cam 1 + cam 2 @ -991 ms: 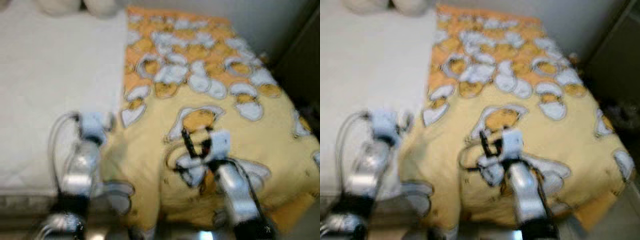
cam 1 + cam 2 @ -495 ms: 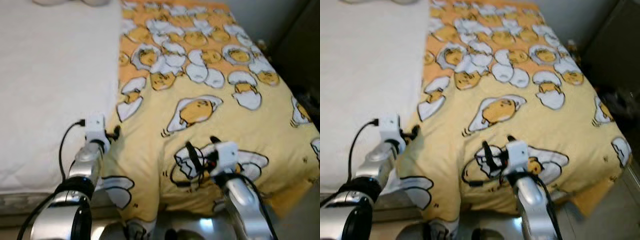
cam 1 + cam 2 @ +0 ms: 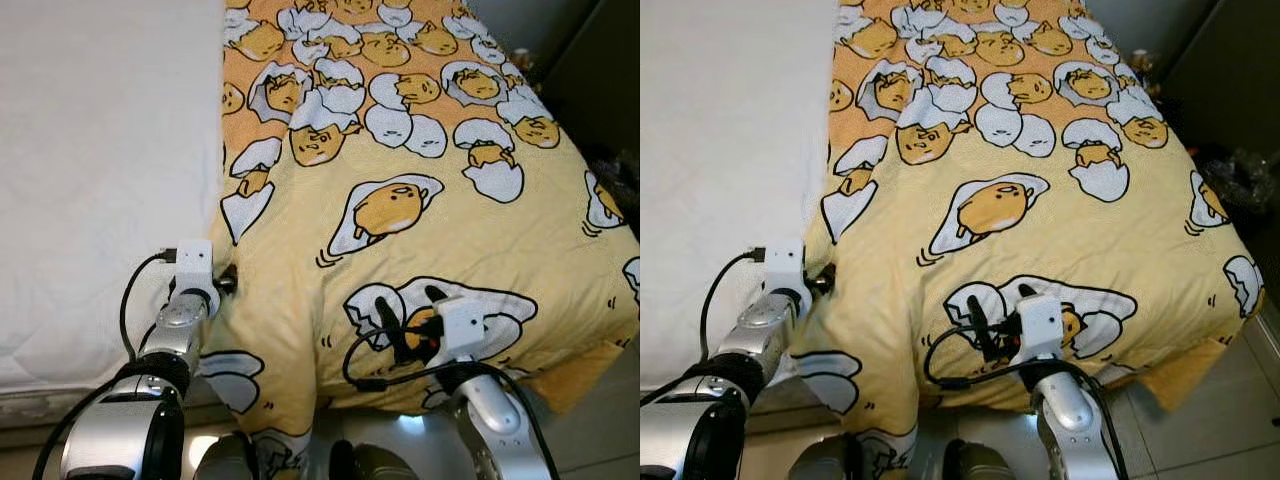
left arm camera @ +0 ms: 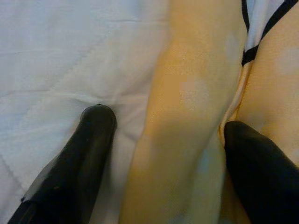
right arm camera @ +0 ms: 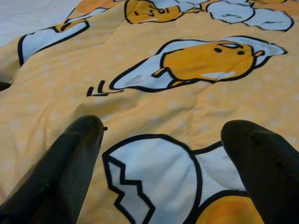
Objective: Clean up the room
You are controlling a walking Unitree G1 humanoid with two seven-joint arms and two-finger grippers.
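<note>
Blanket: a yellow and orange blanket (image 3: 420, 190) printed with egg-yolk cartoon figures in cracked white shells is spread over the right part of the bed; its near edge is draped over the foot of the bed, and its left edge is bunched into a raised fold.
Mattress: the white quilted mattress (image 3: 100, 170) is seen uncovered on the left part of the bed, touching the blanket's left edge.
Left end effector: the left end effector (image 4: 163, 140) is held wide open at the blanket's left edge; the raised fold is seen between its two black fingers (image 4: 91, 140) without being pinched, one finger lying on the white mattress side and the other on the yellow cloth.
Right end effector: the right end effector (image 5: 163, 140) is spread wide above the blanket near the foot of the bed, with nothing gripped; a cracked-shell print is seen between its fingers (image 5: 79, 149).
Arms: both silver arms are reached forward over the near end of the bed, each carrying a white wrist block with a black cable.
Floor: pale tiles (image 3: 1200, 430) are visible past the blanket's lower right corner.
Surroundings: a dark piece of furniture (image 3: 1230, 80) is stood to the right of the bed.
</note>
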